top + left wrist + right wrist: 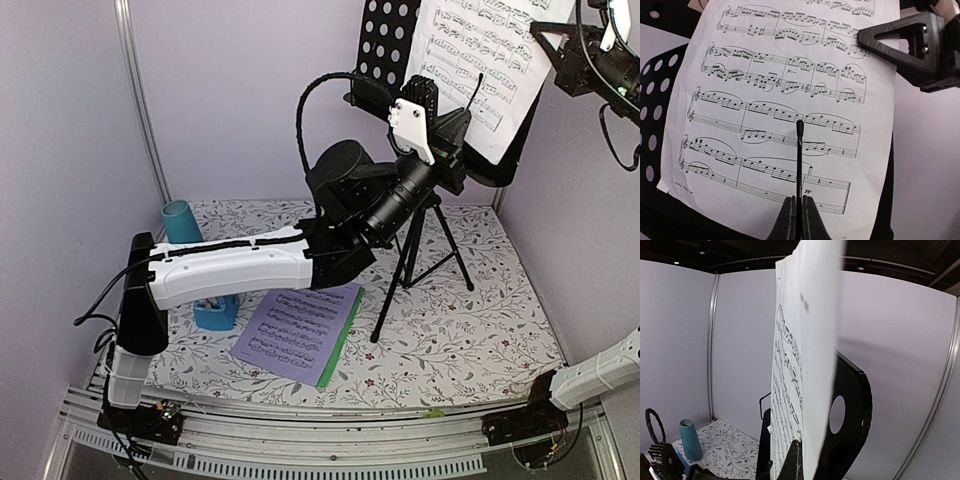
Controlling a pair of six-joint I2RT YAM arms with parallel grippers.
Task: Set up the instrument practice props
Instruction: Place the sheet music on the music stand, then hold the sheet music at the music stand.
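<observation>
The black tripod music stand (420,250) stands at the back right, with a white sheet-music page (490,50) lying on its perforated desk (385,40). My left gripper (800,200) is raised in front of the page (765,100) and is shut on the stand's thin black page-holder rod (799,160). My right gripper (560,45) is shut on the page's right edge (805,340), with the desk (850,415) behind it; one finger is hidden by the paper. Flat on the table lies a second page with a green edge (298,333). The blue metronome (215,312) sits under the left arm.
A teal cup (182,222) stands at the back left near the wall. The stand's tripod legs (440,265) spread over the floral table cover (480,340). Lilac walls close in at the back and on both sides. The left arm's white link (230,265) spans the table's middle.
</observation>
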